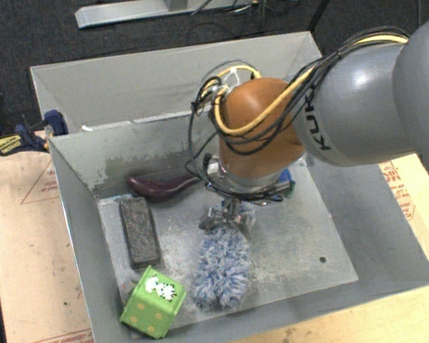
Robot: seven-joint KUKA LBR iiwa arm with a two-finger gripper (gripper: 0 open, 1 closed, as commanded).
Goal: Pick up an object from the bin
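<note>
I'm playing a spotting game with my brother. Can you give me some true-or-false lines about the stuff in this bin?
1. The green cube lies in the lower left corner of the bin. True.
2. The tool is over the green cube. False: it is over the upper end of the fluffy blue-grey duster, in the middle of the bin.
3. The grey block lies along the left wall, above the cube. True.
4. The dark purple thing sits on top of the cube. False: it lies by the back wall, apart from the cube.
</note>
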